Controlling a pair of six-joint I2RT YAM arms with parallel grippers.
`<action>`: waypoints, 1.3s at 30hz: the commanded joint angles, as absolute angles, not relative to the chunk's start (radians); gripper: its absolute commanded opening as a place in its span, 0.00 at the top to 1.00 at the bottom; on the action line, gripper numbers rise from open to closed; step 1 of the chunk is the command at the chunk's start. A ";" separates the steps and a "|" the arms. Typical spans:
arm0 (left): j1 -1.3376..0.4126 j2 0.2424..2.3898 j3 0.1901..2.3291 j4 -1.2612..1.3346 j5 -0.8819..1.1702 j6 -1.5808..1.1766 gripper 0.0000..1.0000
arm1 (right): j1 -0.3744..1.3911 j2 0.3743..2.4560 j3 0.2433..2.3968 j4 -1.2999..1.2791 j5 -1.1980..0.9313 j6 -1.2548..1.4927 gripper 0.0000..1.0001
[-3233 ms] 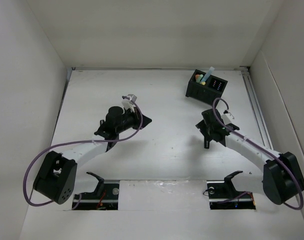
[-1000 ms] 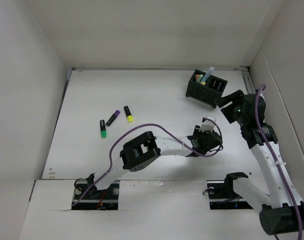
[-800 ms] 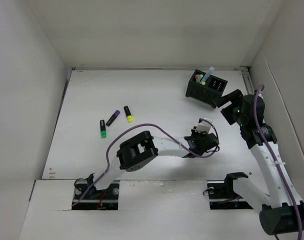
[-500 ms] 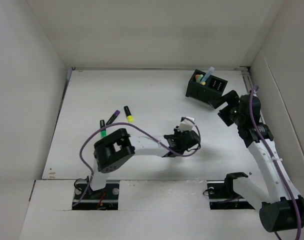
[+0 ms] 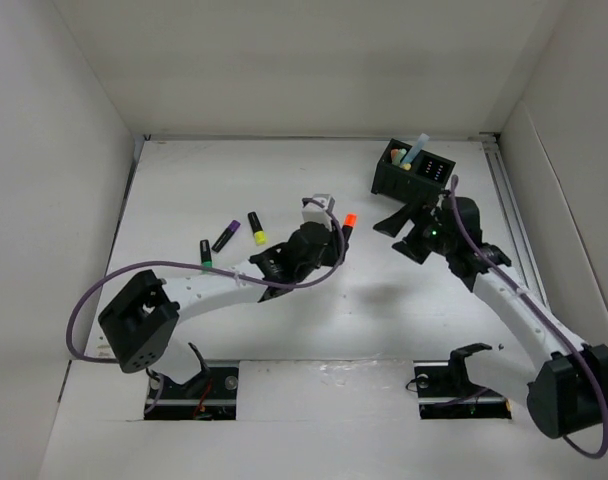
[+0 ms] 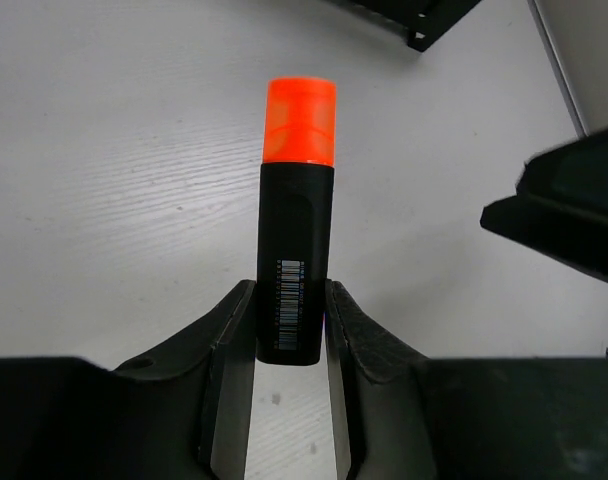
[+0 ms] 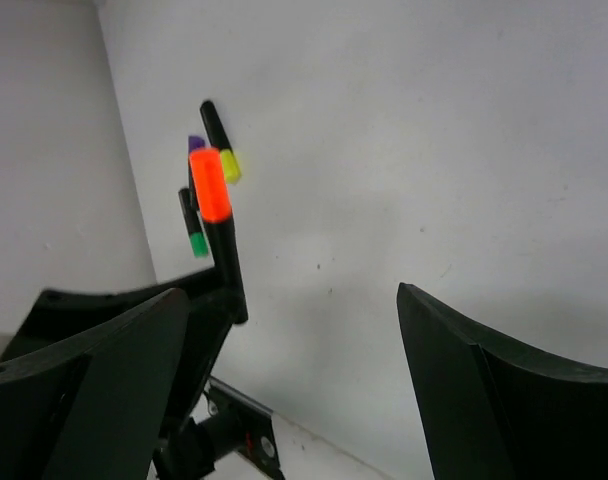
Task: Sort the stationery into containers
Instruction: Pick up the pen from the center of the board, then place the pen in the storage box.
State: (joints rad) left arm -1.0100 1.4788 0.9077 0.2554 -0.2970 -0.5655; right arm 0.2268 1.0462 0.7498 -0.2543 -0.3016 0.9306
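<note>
While three black markers lie loose at the left of the table (image 5: pixel 184 180), green-ended (image 5: pixel 205 258), purple-ended (image 5: pixel 225 236) and yellow-ended (image 5: pixel 255 228), all close together, the left gripper (image 6: pixel 292 320) is clamped on the lower barrel of a black orange-capped highlighter (image 6: pixel 296 250). Its cap points away from the wrist, toward the right arm. Just right of the cap is the right gripper (image 5: pixel 404 235), jaws spread wide, nothing between them. Behind it the black organiser box (image 5: pixel 389 182) holds a tilted pale blue marker (image 5: pixel 416 150).
</note>
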 commanded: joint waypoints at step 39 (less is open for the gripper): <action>-0.923 1.315 0.746 0.419 -0.218 -0.529 0.48 | 0.387 1.400 1.053 -0.124 -0.091 0.914 1.00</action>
